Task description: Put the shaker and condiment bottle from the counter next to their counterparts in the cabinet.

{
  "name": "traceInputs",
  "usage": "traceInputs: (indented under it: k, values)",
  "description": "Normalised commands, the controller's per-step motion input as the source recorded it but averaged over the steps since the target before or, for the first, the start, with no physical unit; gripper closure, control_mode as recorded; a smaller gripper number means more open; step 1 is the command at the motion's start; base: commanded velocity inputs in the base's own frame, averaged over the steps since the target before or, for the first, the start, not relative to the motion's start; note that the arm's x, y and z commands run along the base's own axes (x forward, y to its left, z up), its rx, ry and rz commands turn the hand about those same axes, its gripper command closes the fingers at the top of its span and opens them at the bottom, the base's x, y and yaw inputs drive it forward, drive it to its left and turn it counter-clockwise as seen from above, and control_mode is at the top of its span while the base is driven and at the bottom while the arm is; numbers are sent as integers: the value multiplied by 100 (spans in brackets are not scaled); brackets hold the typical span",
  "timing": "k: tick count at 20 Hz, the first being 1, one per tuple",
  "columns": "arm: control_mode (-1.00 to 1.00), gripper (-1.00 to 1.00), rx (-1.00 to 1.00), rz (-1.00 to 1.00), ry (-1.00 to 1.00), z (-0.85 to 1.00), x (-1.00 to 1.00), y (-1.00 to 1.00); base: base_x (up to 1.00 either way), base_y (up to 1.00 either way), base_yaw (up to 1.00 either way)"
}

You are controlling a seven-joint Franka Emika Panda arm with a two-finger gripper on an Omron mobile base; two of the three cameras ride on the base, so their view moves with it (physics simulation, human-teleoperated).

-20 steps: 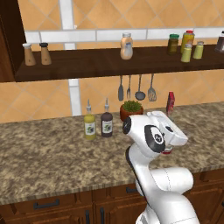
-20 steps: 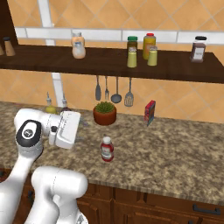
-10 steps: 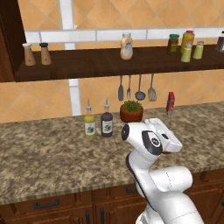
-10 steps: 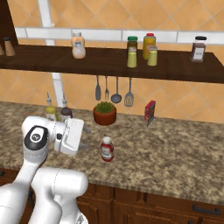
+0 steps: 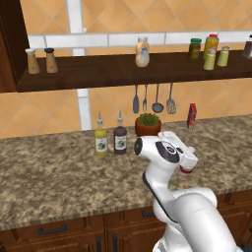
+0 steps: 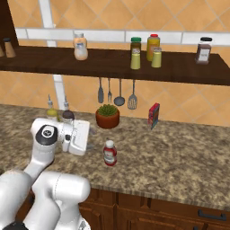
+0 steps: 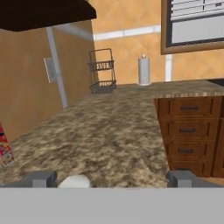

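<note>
The red bottle (image 6: 109, 153) stands upright on the desk (image 6: 179, 152), just out from the plant pot (image 6: 108, 117) and at about 4 o'clock from the robot's hand in the right base view. I take the white dome at 7 o'clock in the hand view to be its cap. The fingers (image 7: 41, 178) are spread as wide as they go and hold nothing.

Both yellow-green shakers (image 6: 135, 58) sit side by side on the shelf (image 6: 112, 67), so I judge that half done. The step now is grabbing the bottle.

To do it well:
- The cap sits nearer the left finger than the right, so I'd slide the hand sideways until the cap is centred.
- Come in low enough to pinch the body, not the cap.
- Keep the bottle upright and close gently, since it is squat and could tip.
- Afterwards it goes beside the tan bottle (image 6: 80, 46), at 11 o'clock on the shelf.

Hard to see:
- In the hand view the bottle's body is cut off at the bottom, so I can't judge the gap to the fingers.
- In the left base view the arm blocks the bottle.
- In the right base view the fingers show only faintly against the counter.
- I can't tell which shaker came from the desk.
- The red box (image 6: 153, 115) is clipped at 8 o'clock in the hand view.
</note>
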Motion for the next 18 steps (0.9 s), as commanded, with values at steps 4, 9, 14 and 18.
traceInputs:
  k: [4, 9, 14, 18]
  values:
    - [-100, -100, 0, 0, 0, -54, 20, -15, 0, 0, 0]
    - [-100, -100, 0, 0, 0, -51, 23, -34, 0, 0, 0]
    - [-100, -100, 0, 1, 0, -32, 37, -31, 0, 0, 0]
    - [-100, -100, 0, 0, 0, -13, 46, -7, 0, 0, 0]
